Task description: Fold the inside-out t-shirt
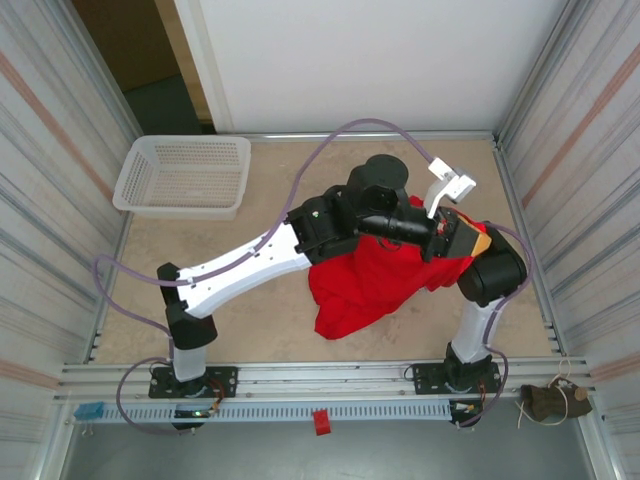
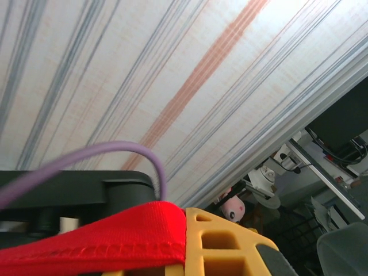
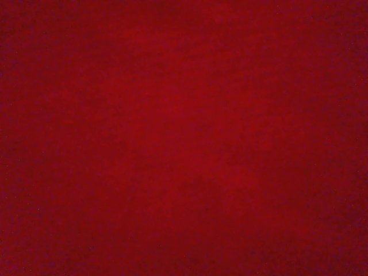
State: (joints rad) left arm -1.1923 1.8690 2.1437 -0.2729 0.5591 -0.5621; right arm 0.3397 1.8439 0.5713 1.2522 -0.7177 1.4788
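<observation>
The inside-out t-shirt (image 1: 365, 285) is a bright red bunch, lifted at its upper right and drooping to the table right of centre. My left gripper (image 1: 462, 240) reaches across from the left and is shut on the shirt's top edge. In the left wrist view a stitched hem of the shirt (image 2: 103, 236) is pinched beside the yellow fingers (image 2: 230, 241) of the left gripper (image 2: 187, 244). The right arm (image 1: 493, 272) bends in against the shirt's right side, its far end under the cloth. Red fabric (image 3: 184, 138) lies right over the right wrist camera.
A white mesh basket (image 1: 185, 175) stands at the back left of the beige table (image 1: 300, 180). Striped walls close in on both sides. A purple cable (image 1: 300, 190) loops over the left arm.
</observation>
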